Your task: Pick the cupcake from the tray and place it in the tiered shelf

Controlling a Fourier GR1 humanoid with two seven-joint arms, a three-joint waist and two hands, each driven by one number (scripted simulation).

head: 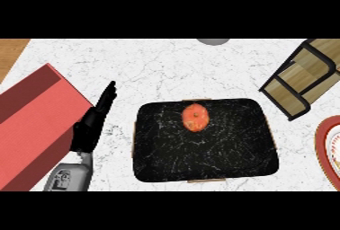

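Observation:
The cupcake [196,117], orange-red and round from above, sits on the black marbled tray [206,152] near the tray's far edge. The tiered shelf [302,78], wooden slats in a dark frame, stands at the upper right of the counter. My left hand [93,121] shows at the left of the tray with straight fingers pointing away from me, touching nothing. It is about a hand's width left of the tray and apart from the cupcake. My right hand shows nowhere in the head view.
A large red box [33,130] lies slanted along the left side, close to my left forearm. A red-rimmed plate [328,150] is cut by the right edge. A grey round object [212,41] sits at the far edge. White marble counter [166,67] lies between tray and shelf.

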